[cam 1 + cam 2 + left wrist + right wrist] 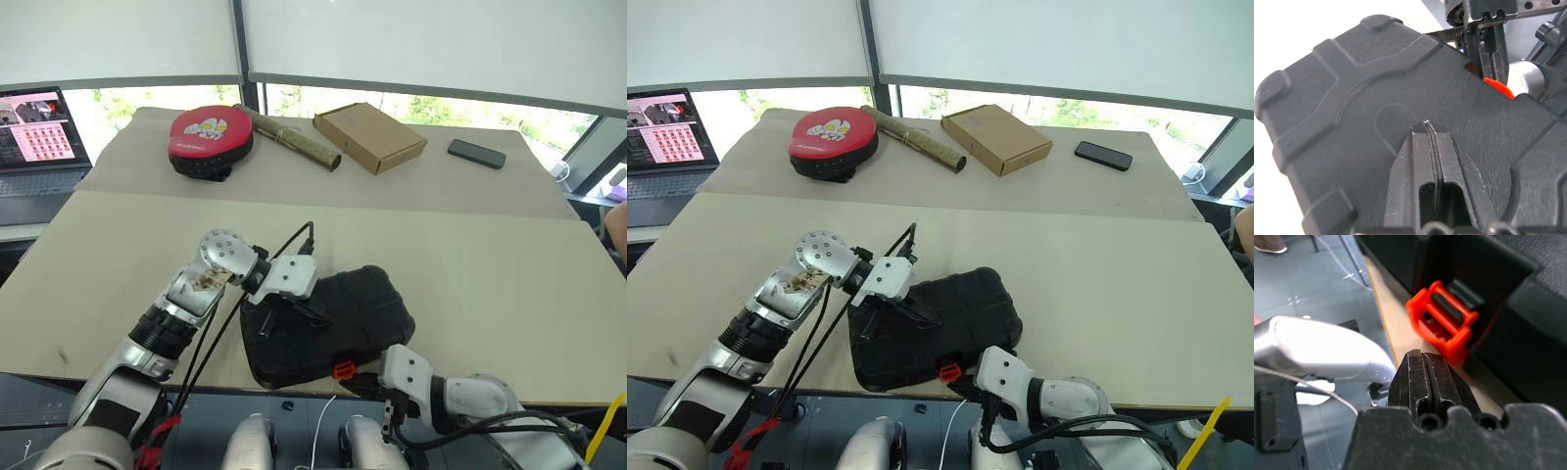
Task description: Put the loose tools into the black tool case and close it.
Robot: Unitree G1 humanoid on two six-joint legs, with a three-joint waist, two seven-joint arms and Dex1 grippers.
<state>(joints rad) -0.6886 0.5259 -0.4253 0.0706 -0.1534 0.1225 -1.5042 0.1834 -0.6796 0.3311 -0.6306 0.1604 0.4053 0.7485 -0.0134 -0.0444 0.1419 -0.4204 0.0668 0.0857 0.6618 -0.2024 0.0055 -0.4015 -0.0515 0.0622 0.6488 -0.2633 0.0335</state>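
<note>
Left hand (1426, 128) pinched together on textured black tool case (333, 328), right hand (1420, 357) together beside orange latch (1442, 320)

The black tool case (328, 328) sits at the table's (490, 284) near edge. A round pad (209, 140), roll (294, 139), cardboard box (370, 136) and phone (477, 154) line the far edge. The middle lies open.
</note>
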